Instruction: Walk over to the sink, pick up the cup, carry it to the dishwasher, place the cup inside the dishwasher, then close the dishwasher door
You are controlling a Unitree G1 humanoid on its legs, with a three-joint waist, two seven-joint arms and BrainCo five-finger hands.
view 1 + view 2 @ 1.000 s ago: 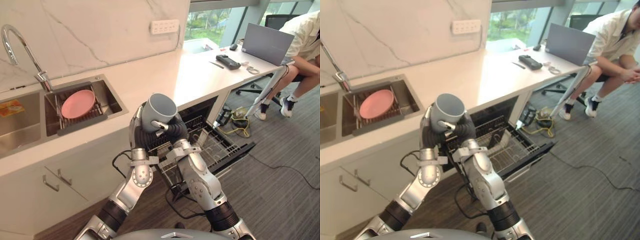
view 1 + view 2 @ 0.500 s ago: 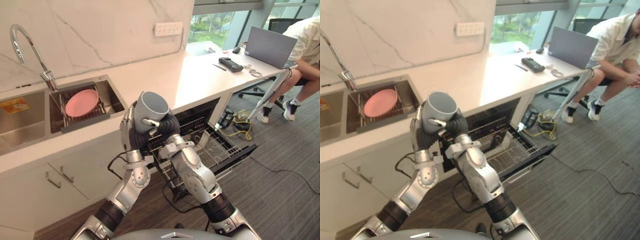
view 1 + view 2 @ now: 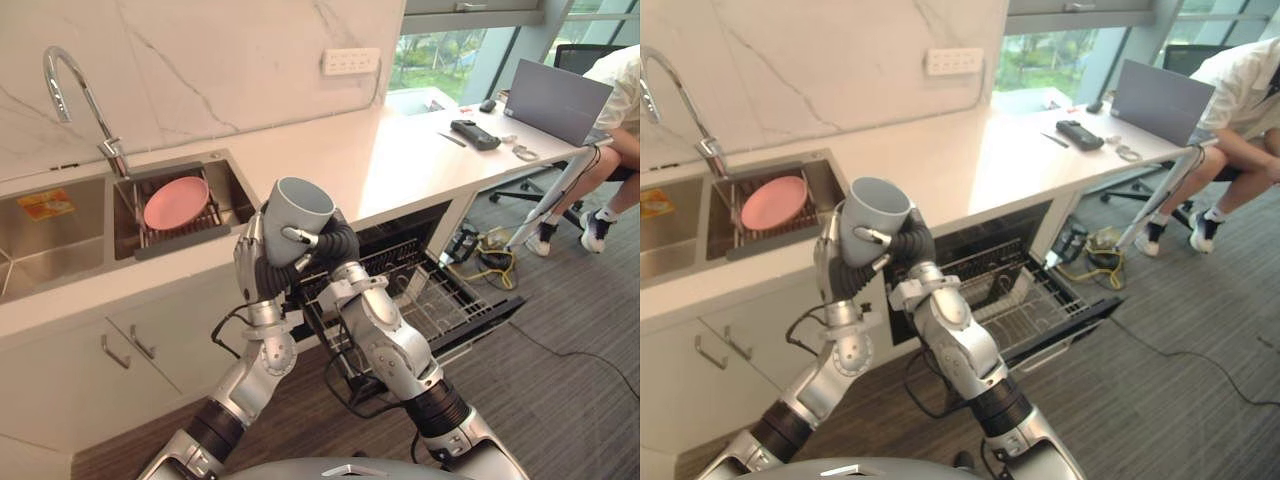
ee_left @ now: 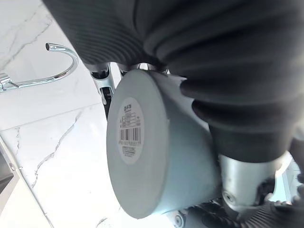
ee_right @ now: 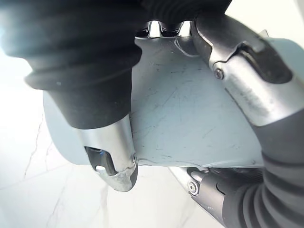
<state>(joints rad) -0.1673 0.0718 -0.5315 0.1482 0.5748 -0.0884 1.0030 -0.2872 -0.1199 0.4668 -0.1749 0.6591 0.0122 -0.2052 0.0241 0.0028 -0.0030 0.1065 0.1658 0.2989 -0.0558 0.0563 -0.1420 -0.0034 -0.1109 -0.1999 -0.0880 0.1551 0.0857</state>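
The grey cup (image 3: 298, 213) sits mouth-up in a 2-handed clasp, left hand (image 3: 262, 268) and right hand (image 3: 336, 246) both curled round its wall, passing from the left hand to the right, in front of the counter between the sink (image 3: 50, 255) and the open dishwasher (image 3: 440, 300).

pink plate (image 3: 176, 202) | faucet (image 3: 117, 158) | wall socket (image 3: 350, 61) | laptop (image 3: 560, 100) on counter (image 3: 330, 160) | person (image 3: 1240, 85) seated

Illegible barcode label (image 4: 127, 126) on cup (image 4: 183, 156) base
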